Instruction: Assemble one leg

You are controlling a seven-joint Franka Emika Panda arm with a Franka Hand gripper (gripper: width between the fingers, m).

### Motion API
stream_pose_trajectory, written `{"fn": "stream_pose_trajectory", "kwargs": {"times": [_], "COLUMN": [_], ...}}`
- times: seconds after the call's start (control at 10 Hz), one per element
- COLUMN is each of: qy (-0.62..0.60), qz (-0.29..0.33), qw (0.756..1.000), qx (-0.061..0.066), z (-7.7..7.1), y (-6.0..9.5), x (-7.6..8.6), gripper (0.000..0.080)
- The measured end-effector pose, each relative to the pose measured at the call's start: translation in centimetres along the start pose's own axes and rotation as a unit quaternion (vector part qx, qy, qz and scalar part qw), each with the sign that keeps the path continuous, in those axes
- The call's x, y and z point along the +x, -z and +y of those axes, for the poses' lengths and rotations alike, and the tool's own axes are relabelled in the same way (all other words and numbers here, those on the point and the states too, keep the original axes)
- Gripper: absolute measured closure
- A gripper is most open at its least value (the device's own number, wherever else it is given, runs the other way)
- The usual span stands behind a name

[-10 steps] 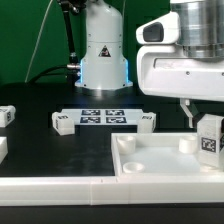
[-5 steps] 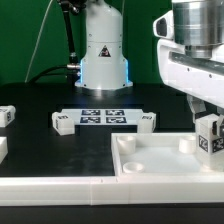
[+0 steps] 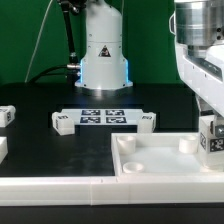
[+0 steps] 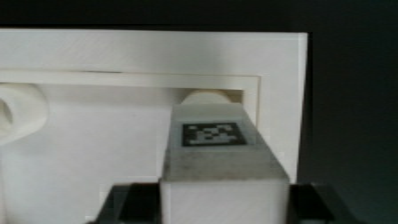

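Gripper [image 3: 210, 128] closed on the leg [image 3: 212, 143], one finger on each side, the dark pads flat against its sides in the wrist view. Leg is a stubby white plastic block with matte, squared faces and a rounded lower end; a black-and-white square tag [image 4: 214, 133] sits on one face. It is upright at the near corner of the tray [image 3: 160, 160] on the exterior view's right, its tip down inside the raised rim; contact with the floor cannot be told. Tray is a smooth, shallow white panel, with a round socket [image 3: 186, 143] just beside the leg. Farther back on the black table [image 3: 40, 150] lies the marker board [image 3: 100, 117], thin and flat, with a small white block [image 3: 62, 122] at each end.
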State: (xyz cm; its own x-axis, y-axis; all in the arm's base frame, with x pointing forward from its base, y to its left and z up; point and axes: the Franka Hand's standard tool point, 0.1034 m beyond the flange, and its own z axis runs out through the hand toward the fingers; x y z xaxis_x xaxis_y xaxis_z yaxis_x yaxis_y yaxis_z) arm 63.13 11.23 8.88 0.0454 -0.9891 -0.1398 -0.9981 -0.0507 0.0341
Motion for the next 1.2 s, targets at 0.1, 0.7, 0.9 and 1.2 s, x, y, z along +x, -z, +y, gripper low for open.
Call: {"fn": "stream_pose_trajectory", "kwargs": {"times": [0.1, 0.7, 0.9, 1.2], "qy": [0.008, 0.284, 0.400, 0.535], "qz": [0.000, 0.000, 0.001, 0.001], "qw": [1.000, 0.959, 0.916, 0.845], "qx": [0.000, 0.000, -0.001, -0.002], "z": [0.01, 0.06, 0.08, 0.04], "y": [-0.02, -0.37, -0.42, -0.46], "x": [-0.08, -0.29, -0.38, -0.21], "gripper": [0.0378, 0.0151, 0.0150, 0.0150]}}
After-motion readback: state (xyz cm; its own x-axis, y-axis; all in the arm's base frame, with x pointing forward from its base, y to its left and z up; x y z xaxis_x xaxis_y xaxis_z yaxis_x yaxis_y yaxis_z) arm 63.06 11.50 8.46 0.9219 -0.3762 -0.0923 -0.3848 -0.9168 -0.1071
